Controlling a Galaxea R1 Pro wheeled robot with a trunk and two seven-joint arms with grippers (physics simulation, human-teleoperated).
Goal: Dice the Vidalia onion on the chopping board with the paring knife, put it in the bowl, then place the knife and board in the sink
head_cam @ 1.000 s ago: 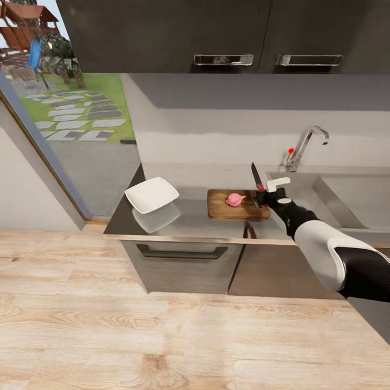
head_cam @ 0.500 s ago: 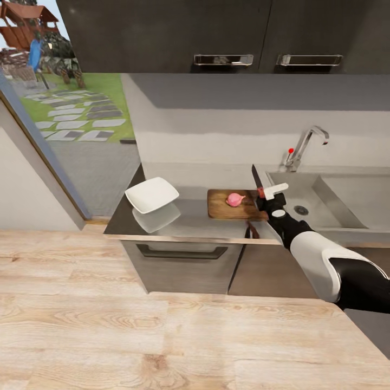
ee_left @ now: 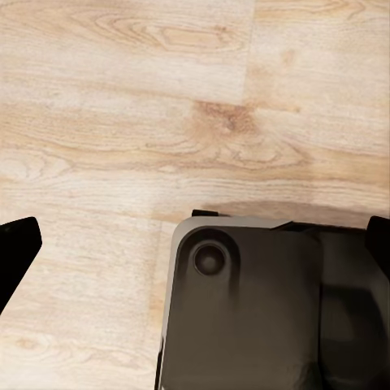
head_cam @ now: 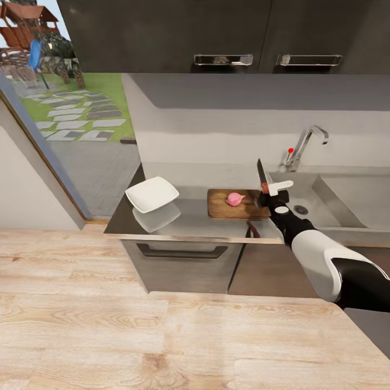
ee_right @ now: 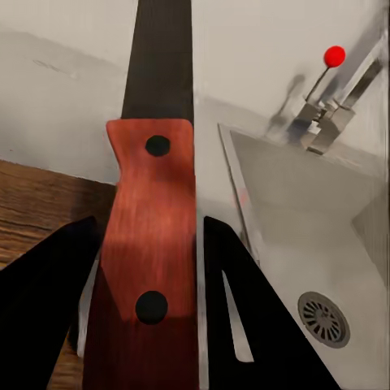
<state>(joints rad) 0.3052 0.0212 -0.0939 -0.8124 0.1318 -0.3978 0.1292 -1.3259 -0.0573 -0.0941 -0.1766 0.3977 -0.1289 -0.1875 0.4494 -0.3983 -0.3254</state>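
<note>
The pinkish Vidalia onion [head_cam: 234,199] lies whole on the wooden chopping board [head_cam: 222,208], which rests on the dark glossy countertop [head_cam: 189,221]. Just off the board's right end, my right gripper [head_cam: 268,191] [ee_right: 150,276] is shut on the paring knife [head_cam: 263,177] [ee_right: 153,219]. It grips the red-brown riveted handle, and the dark blade points up and away. The white square bowl [head_cam: 152,194] stands on the countertop left of the board. The grey sink [head_cam: 325,195] [ee_right: 284,211] lies to the right. My left gripper [ee_left: 197,248] hangs open over the floor.
A chrome tap [head_cam: 303,145] with a red-knobbed lever rises behind the sink, and a round drain [head_cam: 300,209] sits in the basin. Dark wall cabinets [head_cam: 216,32] hang overhead. Grey drawers [head_cam: 181,260] sit under the countertop. Glass door at left; wood floor [head_cam: 135,336] in front.
My right gripper has shifted the knife slightly to the right and upward, a little away from the onion. The onion, board and bowl have not moved.
</note>
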